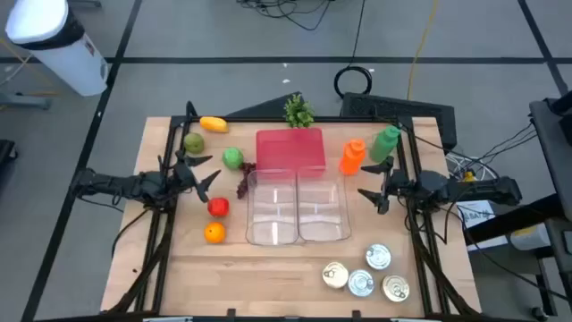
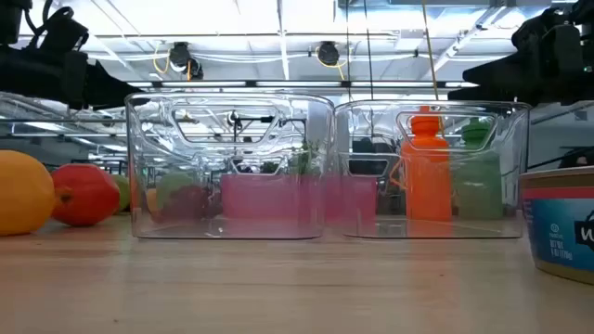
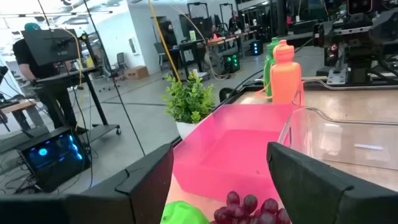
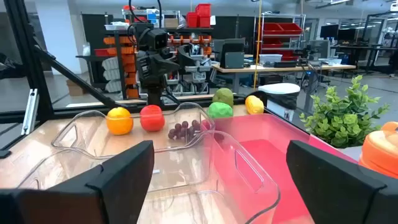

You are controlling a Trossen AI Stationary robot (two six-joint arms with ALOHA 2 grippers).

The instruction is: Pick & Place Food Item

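Observation:
Fruit lies on the table's left half: a yellow one [image 1: 213,124], a green apple [image 1: 194,142], a lime [image 1: 232,157], dark grapes [image 1: 246,182], a red one [image 1: 217,207] and an orange [image 1: 214,233]. Two clear bins [image 1: 297,207] stand side by side in the middle, with a pink bin [image 1: 290,149] behind them. My left gripper [image 1: 207,174] hovers open among the fruit, pointing right at the grapes [image 3: 249,208] and pink bin [image 3: 236,149]. At the right side of the clear bins my right gripper [image 1: 374,179] is open too, pointing left over them [image 4: 124,155].
An orange bottle [image 1: 352,156] and a green bottle [image 1: 386,143] stand right of the pink bin. A small potted plant [image 1: 298,112] sits at the far edge. Several cans [image 1: 366,273] stand at the near right. Bare wood lies along the near edge.

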